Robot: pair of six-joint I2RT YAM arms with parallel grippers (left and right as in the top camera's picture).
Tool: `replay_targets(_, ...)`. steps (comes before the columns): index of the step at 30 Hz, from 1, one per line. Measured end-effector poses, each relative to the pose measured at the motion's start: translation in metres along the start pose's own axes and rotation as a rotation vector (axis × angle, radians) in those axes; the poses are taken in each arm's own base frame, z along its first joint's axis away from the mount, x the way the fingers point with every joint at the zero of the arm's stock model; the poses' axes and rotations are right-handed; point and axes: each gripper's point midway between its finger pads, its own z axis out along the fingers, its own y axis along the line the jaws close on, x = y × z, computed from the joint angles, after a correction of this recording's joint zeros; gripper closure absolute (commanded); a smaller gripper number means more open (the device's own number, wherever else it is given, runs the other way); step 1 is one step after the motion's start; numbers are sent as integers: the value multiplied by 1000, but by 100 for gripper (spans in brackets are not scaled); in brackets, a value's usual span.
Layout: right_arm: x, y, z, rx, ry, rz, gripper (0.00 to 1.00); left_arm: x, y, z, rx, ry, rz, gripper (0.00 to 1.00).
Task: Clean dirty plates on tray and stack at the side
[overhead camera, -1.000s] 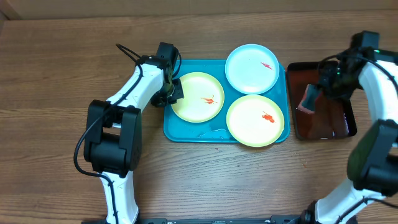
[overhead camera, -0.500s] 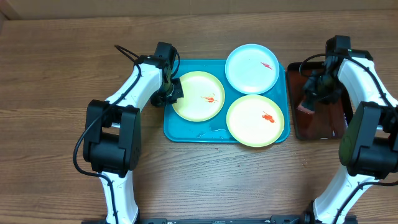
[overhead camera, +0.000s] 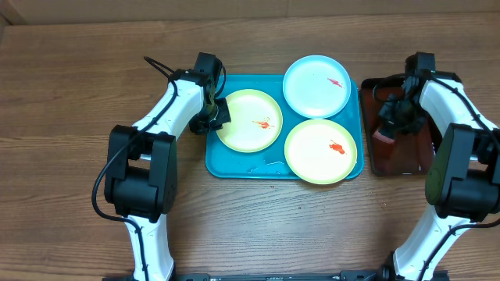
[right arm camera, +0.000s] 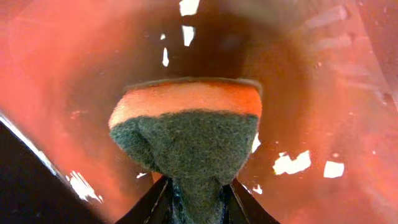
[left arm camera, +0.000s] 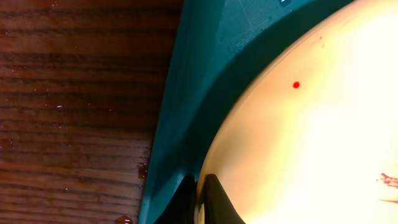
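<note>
Three plates lie in the teal tray: a pale yellow-green plate on the left, a light blue plate at the back, and a second yellow-green plate at the front right. Each carries red smears. My left gripper is shut on the left plate's rim, one finger above and one below, beside the tray wall. My right gripper is closing on an orange and green sponge, with its scouring side between the fingers over the dark red tray.
The dark red tray is wet and glossy and sits just right of the teal tray. A small puddle lies on the teal tray's front edge. Bare wooden table surrounds both trays.
My right gripper has come down over the dark red tray to the sponge and is closing on it. The left gripper and the plates have not moved.
</note>
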Motion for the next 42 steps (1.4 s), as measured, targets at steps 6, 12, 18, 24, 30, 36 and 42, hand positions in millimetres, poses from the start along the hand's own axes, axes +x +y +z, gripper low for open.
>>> replay_targets(6,-1,3,4,-20,-11,-11,96,0,0,0,0,0,-5,96)
replay_targets(12,4,2,3,-19,13,-9,96,0,0,0,0,0,-6,96)
replay_targets(18,34,11,-17,-74,178,-28,96,-1,-1,0,5,-3,-5,96)
replay_targets(24,16,29,-76,-166,110,-66,96,-4,-3,0,15,-14,-4,96)
replay_targets(30,8,30,-146,-209,-63,-98,96,-3,-4,0,19,-12,1,96)
replay_targets(36,-5,21,-148,-147,-144,-172,96,-4,-4,0,21,-14,31,96)
replay_targets(42,-6,14,-144,-103,-151,-225,96,-6,-6,0,29,-21,45,96)
